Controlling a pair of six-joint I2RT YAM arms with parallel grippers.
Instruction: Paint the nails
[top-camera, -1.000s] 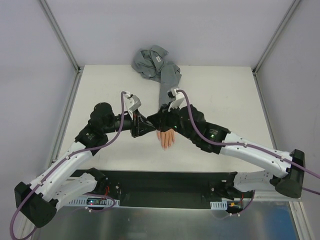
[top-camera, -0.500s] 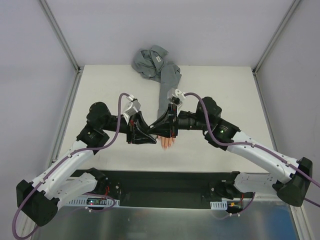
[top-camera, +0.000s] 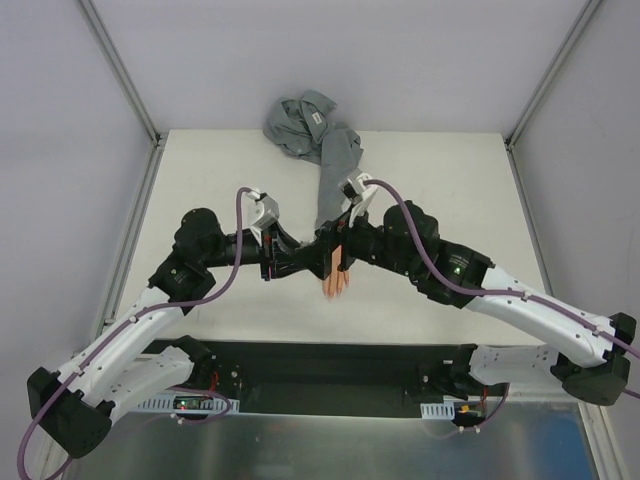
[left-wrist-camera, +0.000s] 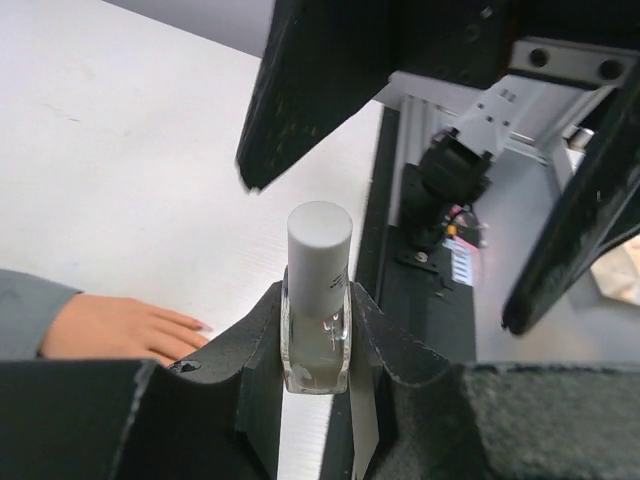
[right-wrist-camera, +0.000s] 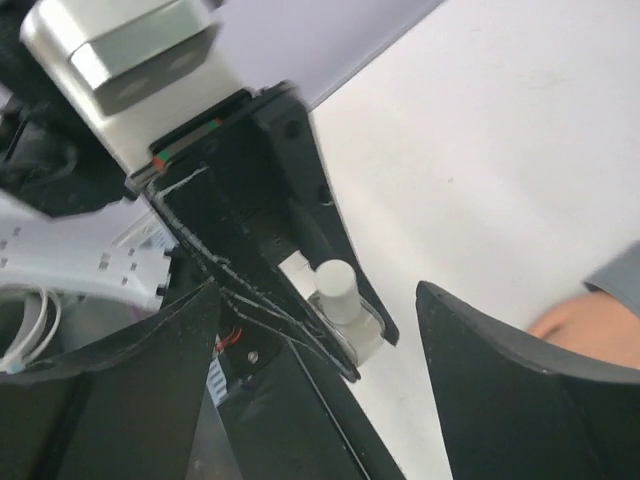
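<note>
My left gripper (left-wrist-camera: 316, 300) is shut on a small clear bottle (left-wrist-camera: 316, 355) with a white cap (left-wrist-camera: 320, 240), held upright above the table. My right gripper (right-wrist-camera: 318, 290) is open, its black fingers (left-wrist-camera: 320, 90) spread on either side of the cap without touching it. The peach mannequin hand (left-wrist-camera: 120, 325) lies flat on the table below, with a grey sleeve (top-camera: 335, 170). One pinkish nail (left-wrist-camera: 203, 326) shows at a fingertip. In the top view only the fingertips (top-camera: 333, 289) show under the two grippers; the nails are too small to make out there.
The rest of the grey shirt (top-camera: 300, 120) lies crumpled at the table's far edge. The black base rail (top-camera: 320, 370) with the arm mounts runs along the near edge. Metal frame posts (top-camera: 125, 75) stand at the far corners.
My right gripper has gone from shut to wide open in front of the bottle's cap. Both wrists have shifted a little above the hand; the left still holds the bottle.
</note>
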